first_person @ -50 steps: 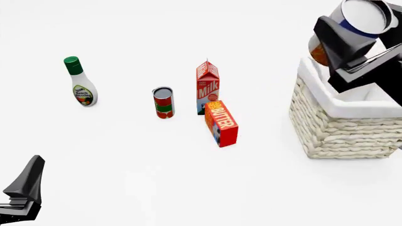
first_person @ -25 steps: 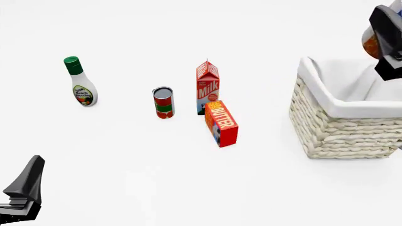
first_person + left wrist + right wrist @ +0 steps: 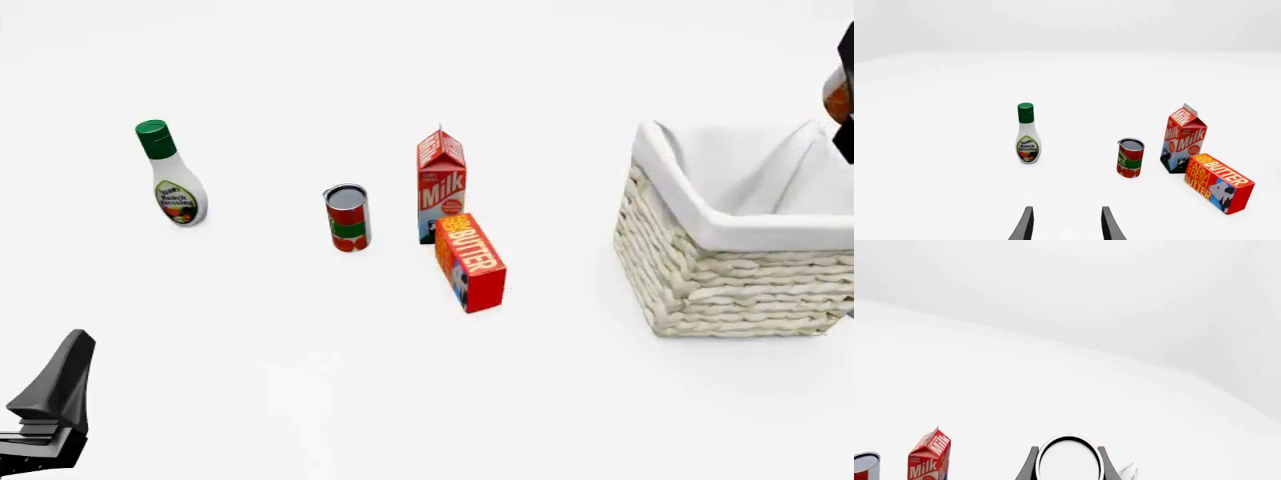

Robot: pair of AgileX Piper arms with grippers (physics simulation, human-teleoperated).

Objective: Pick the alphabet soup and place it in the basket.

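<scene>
Plain white table [image 3: 267, 330] under an equally white, featureless room. From the left: left gripper [image 3: 1064, 225] low, fingers parted, empty; ranch dressing bottle [image 3: 171, 175]; red-and-green can [image 3: 347, 218]; milk carton [image 3: 441, 185] with butter box [image 3: 470, 262] just in front; wicker basket [image 3: 727, 280]. At the far right, above the basket: right gripper [image 3: 1067, 462], clamped on the alphabet soup [image 3: 1069, 460].

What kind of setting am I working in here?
Likely a simulated tabletop grocery scene: a plain white table with a milk carton, butter box, ranch dressing bottle and wicker basket.
</scene>
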